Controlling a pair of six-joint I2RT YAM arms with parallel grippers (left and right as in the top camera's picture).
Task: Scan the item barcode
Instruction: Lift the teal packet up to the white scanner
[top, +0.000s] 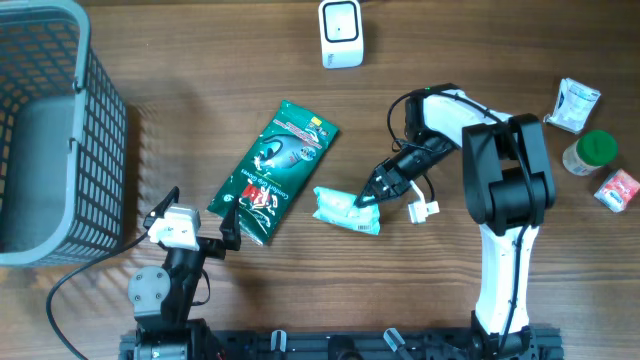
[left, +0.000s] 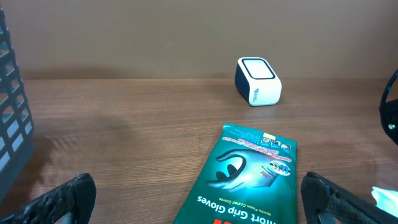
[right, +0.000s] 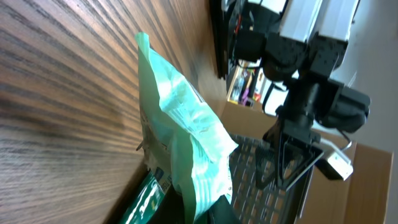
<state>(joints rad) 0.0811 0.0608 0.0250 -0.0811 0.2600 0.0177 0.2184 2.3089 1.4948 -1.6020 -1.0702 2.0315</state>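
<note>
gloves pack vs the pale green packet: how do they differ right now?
Size: the gloves pack is bigger than the pale packet. Colour: the gloves pack is dark green, the pale packet mint and white. State: the gloves pack lies free; the pale packet is pinched by the right pincer. Both are soft plastic bags.

A brown wooden table (top: 200, 60) carries a grey mesh basket (top: 100, 130) at its left edge, a white scanner (top: 342, 32) at the far side, a green glove pack (top: 275, 170) mid-table, and a pale green packet (top: 345, 210) just beside it. At the right edge sit a white pouch (top: 573, 105), a green-lidded jar (top: 592, 152) and a red box (top: 616, 189).
</note>
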